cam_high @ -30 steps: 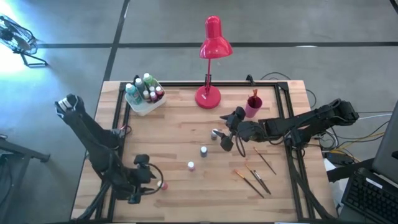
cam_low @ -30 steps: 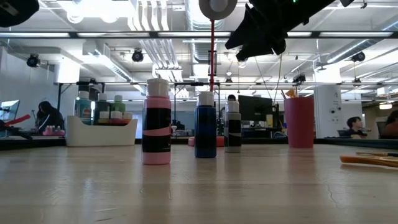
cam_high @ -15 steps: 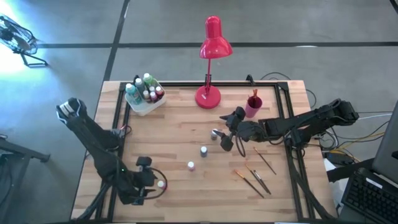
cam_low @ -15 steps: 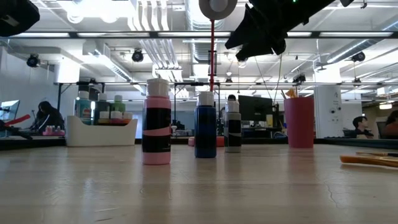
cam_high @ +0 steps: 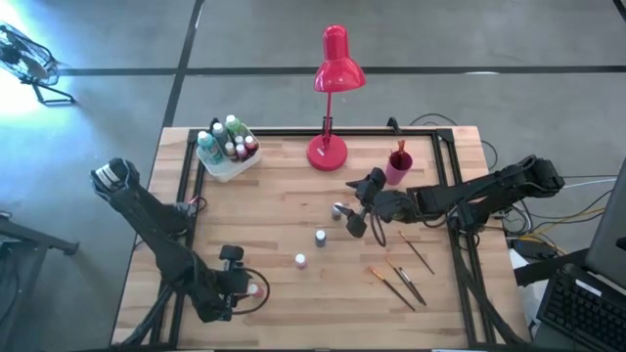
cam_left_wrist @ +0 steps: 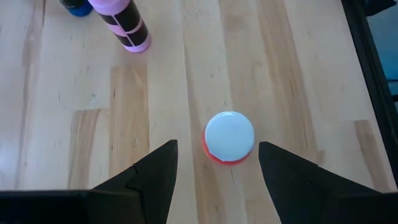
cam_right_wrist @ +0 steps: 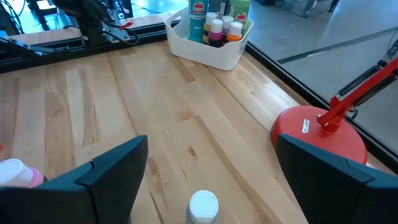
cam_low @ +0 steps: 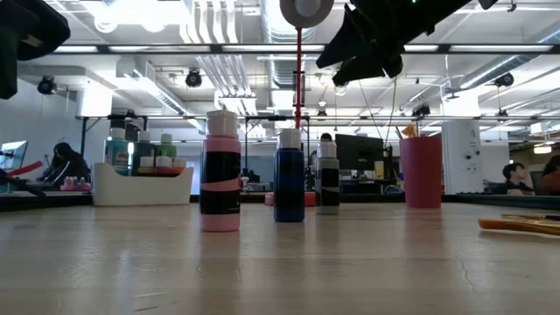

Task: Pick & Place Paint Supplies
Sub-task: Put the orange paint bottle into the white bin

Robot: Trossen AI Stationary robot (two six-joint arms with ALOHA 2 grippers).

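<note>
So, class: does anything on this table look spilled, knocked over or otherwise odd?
Nothing stands out. The four loose bottles stand upright, capped; the brushes lie flat on the table; the bin sits upright.
</note>
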